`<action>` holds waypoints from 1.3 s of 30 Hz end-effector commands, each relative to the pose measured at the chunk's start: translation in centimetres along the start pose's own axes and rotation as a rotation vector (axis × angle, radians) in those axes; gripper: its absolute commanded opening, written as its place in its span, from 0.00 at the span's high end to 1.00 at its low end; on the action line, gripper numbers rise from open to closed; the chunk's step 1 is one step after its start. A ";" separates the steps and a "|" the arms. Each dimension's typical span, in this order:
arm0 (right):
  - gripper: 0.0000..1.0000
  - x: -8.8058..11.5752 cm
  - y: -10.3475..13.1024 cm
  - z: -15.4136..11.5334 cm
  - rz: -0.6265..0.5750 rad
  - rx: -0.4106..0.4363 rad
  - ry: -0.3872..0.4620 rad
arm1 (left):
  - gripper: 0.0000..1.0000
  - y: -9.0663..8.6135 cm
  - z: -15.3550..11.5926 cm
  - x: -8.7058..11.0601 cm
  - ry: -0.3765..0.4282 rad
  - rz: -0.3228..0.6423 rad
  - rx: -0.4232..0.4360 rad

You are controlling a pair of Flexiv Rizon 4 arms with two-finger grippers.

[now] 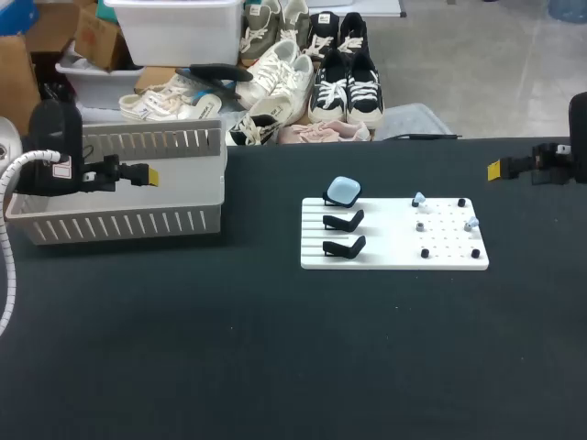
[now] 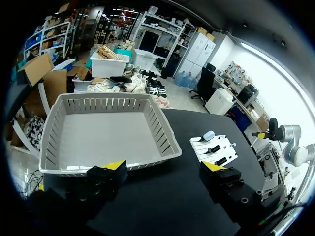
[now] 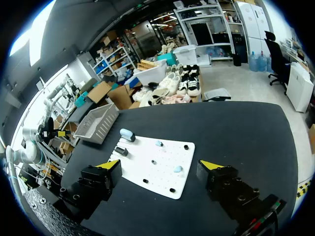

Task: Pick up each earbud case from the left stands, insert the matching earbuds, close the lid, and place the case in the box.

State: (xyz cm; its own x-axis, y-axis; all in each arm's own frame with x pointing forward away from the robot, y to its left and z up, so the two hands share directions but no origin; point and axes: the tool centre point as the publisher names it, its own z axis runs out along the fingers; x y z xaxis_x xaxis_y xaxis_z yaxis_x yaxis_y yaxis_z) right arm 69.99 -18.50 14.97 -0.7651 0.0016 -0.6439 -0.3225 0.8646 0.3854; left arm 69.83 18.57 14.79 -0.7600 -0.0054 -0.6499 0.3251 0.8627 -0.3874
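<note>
- Target: a small, pale-blue, rounded earbud case (image 1: 343,191) rests on the topmost of three black stands at the left end of a flat white pegboard (image 1: 394,258), just right of the head view's centre. The two lower black stands (image 1: 344,221) carry nothing.
- The left tool (image 1: 147,174) hangs at the frame's left over a grey slatted plastic box (image 1: 119,225). The case lies well apart to its right, with only bare black worktop (image 1: 275,348) between them. Its wrist view shows the fingers spread wide with nothing held.
- The right tool (image 1: 495,169) sits at the frame's right edge, past the pegboard's far end. The case lies to its left and slightly lower, beyond the pegged half where the small pale-blue earbuds (image 1: 419,198) stand. This tool is also wide open and empty.
- The right tool looks a little nearer in the frame. Even so, the left arm probably has the cleaner approach, since the stands face its side and the box is already beneath it.
- The case looks roughly square and tilted on its stand, and I cannot tell any long axis.
</note>
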 end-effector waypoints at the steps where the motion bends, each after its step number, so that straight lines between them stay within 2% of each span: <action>1: 0.00 0.0 -0.1 0.0 -0.001 -0.004 0.002 | 0.00 0.0 0.0 -0.1 0.006 0.000 -0.004; 19: 0.00 0.0 -0.1 0.0 -0.001 -0.004 0.002 | 0.00 0.0 0.0 -0.1 0.006 0.000 -0.004; 26: 0.00 0.0 -0.1 0.0 -0.001 -0.004 0.002 | 0.00 -0.6 1.1 -1.6 -0.024 0.154 0.042; 28: 0.00 0.0 -0.1 0.0 -0.001 -0.004 0.002 | 0.00 -1.0 1.5 -2.0 -0.038 0.216 0.072; 29: 0.00 0.0 -0.1 0.0 -0.001 -0.004 0.002 | 0.00 -1.2 1.6 -2.3 -0.065 0.245 0.114; 39: 0.00 0.0 -0.1 0.0 -0.001 -0.004 0.002 | 0.00 -3.7 4.2 -4.4 -0.093 0.585 0.273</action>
State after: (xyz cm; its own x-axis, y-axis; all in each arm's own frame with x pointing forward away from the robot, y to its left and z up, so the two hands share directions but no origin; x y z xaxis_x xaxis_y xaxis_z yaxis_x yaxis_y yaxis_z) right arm 70.00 -18.50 14.97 -0.7651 0.0015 -0.6439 -0.3225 0.8646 0.3853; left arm 73.16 13.64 16.85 -0.4727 0.3498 -0.8089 0.7016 0.7048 -0.1052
